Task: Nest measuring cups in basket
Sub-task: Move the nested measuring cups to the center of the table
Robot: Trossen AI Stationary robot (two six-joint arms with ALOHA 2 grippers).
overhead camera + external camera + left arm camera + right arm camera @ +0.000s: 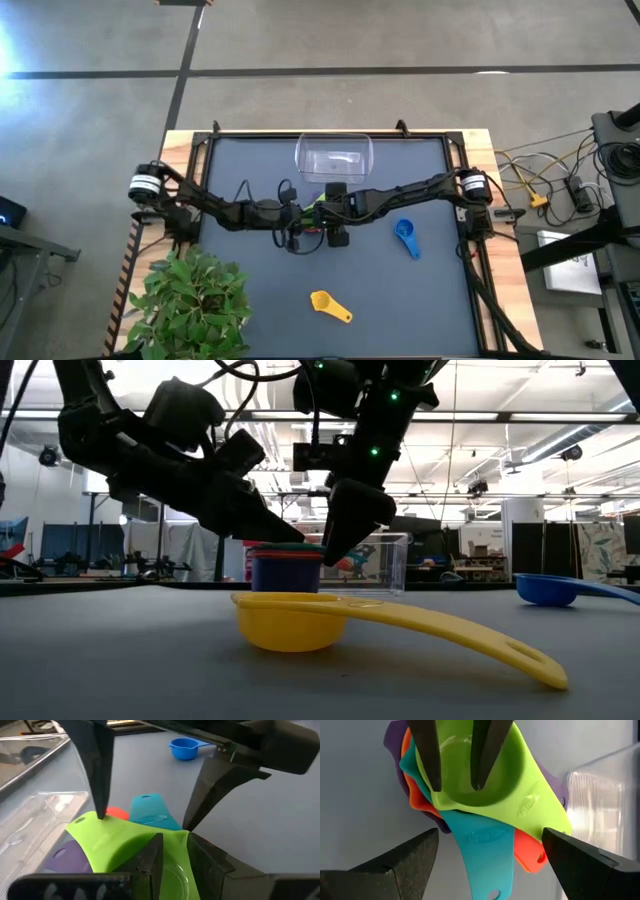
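You're working in a big open lab hall. Ceiling light strips [560,435] and distant workbenches [480,565] show it.

Stood at the near left corner of the dark table [260,290]: a leafy green potted plant [192,300], its foliage spilling over the wooden rim [185,140]. Lay tangled on the grey floor [400,40] off the table's right side: yellow and black cables [545,185], next to a dark equipment stand [615,150]. Stretched behind the table, in the low view: a large hall with ceiling lights [560,430].
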